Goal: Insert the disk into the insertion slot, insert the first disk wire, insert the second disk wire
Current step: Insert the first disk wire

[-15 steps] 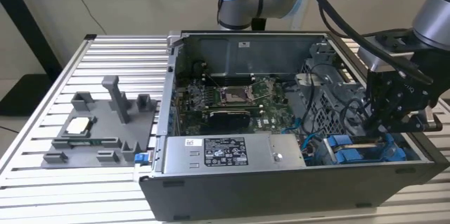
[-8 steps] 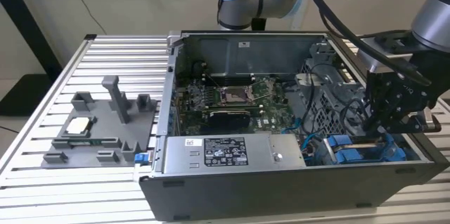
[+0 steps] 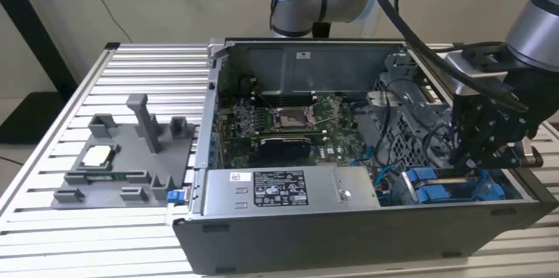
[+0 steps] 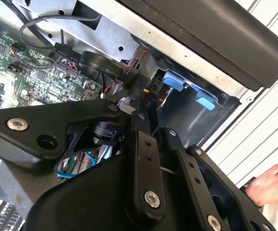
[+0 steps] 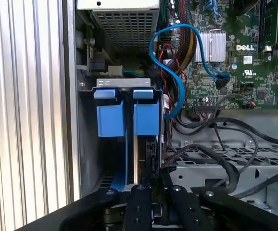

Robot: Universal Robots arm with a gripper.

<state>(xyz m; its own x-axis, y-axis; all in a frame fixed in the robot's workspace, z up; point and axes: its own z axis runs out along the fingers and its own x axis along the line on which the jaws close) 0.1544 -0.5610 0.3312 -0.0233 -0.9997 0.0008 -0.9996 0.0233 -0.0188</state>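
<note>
The gripper (image 5: 148, 182) is clamped on the plug end of a black disk wire. The disk stands on edge in the insertion slot (image 5: 87, 144), touching a second blue carrier (image 5: 109, 118). Just past the gripper a blue cable (image 5: 180, 91) loops beside the disk, leaving little room. Farthest off, the power-supply box (image 3: 271, 190) bears a white printed label.

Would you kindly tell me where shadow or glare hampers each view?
Exterior view: the black gripper shadows the blue plastic carrier frames. First wrist view: the frames are evenly lit, the ribbed aluminium table glares pale. Second wrist view: the gripper's dark body leaves the grey sheet-metal drive bay dim.
</note>
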